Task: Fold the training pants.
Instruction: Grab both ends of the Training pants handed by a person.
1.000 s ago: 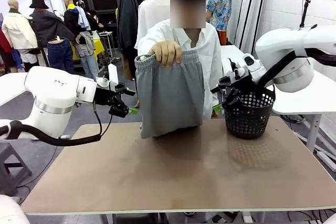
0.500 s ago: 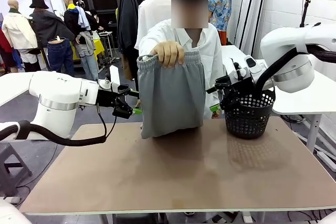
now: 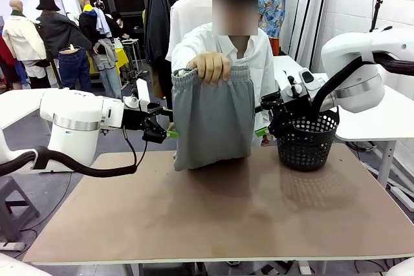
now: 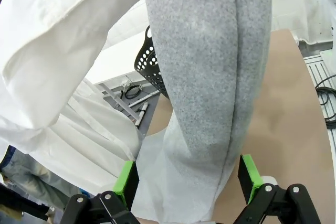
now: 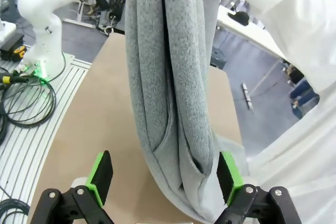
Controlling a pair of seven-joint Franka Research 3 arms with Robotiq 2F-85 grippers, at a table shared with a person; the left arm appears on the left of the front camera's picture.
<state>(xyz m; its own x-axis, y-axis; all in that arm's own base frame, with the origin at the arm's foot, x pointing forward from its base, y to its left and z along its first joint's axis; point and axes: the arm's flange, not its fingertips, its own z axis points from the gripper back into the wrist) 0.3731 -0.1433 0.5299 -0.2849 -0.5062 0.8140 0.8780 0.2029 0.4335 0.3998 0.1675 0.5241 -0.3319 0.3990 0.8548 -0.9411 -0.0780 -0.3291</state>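
Note:
A person at the far side holds the light grey training pants (image 3: 211, 121) up by the gathered waistband with one hand (image 3: 207, 66), and the lower end rests on the table. My left gripper (image 3: 169, 134) hovers open just left of the hanging cloth. In the left wrist view the pants (image 4: 207, 87) hang between the green pads (image 4: 126, 178). My right gripper (image 3: 261, 131) stands open at the cloth's right edge. The right wrist view shows the pants (image 5: 170, 93) ahead between its spread pads (image 5: 100, 175).
A black perforated basket (image 3: 307, 140) stands at the table's (image 3: 213, 218) far right, just behind my right gripper. The person's white shirt (image 3: 262, 69) is right behind the pants. White tables flank both sides.
Both grippers have moved inward toward the hanging pants, the left one rightward and the right one leftward. The person still holds the waistband, shifted slightly to the right.

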